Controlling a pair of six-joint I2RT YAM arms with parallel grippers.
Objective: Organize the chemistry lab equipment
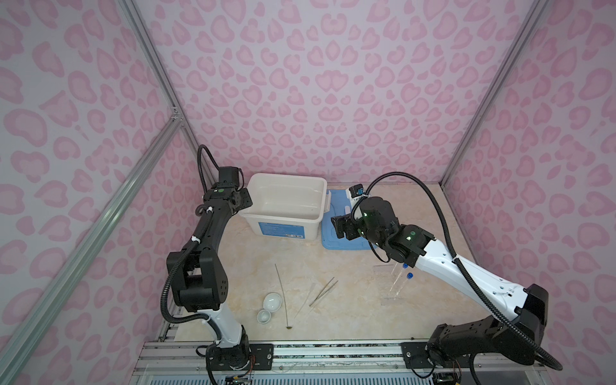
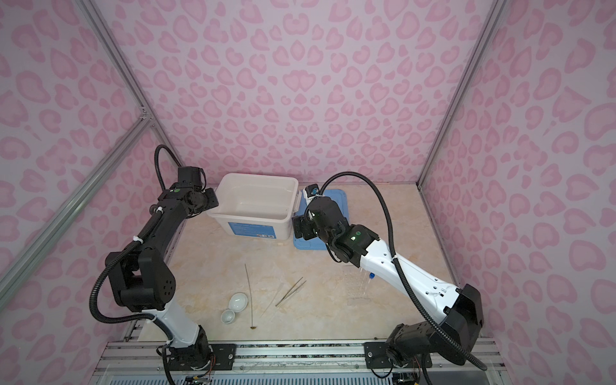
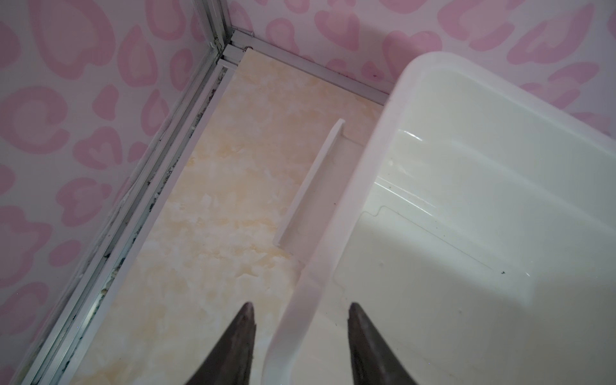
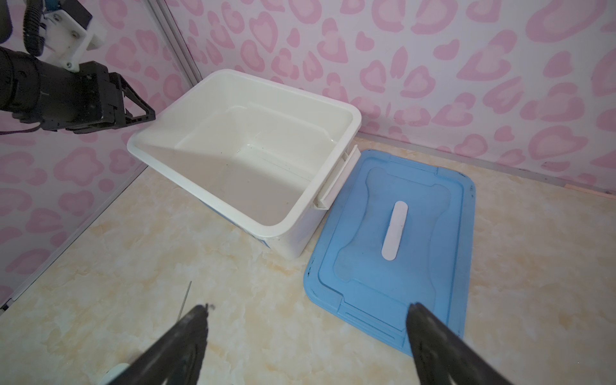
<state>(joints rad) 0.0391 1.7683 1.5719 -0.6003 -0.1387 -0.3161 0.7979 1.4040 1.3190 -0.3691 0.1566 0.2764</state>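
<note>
The left gripper (image 3: 301,310) hangs at the left end of the white bin (image 1: 283,218), which stands at the far side of the marble-look tabletop (image 1: 350,320). Its jaws stand apart astride the bin's rim, one finger outside and one inside. A gap shows on either side, so it grips nothing. The right gripper (image 4: 308,311) hovers with its jaws spread wide and empty above the near edge of the blue lid (image 4: 360,266), which lies flat just right of the bin.

The lab equipment lies on the near half of the tabletop. At the near left, the larger white dish (image 1: 271,301) and the smaller white dish (image 1: 264,315) sit just beside each other. The long thin rod (image 1: 282,296) runs near to far just right of them. Further right lie the faint clear dropper (image 1: 305,300) and the metal tweezers (image 1: 323,291), side by side and slanted. The clear rack (image 1: 390,283) is at the near right, partly under the right arm. The blue-capped tubes (image 1: 410,275) slant across it, two caps showing; whether they sit in its holes cannot be told.
</note>
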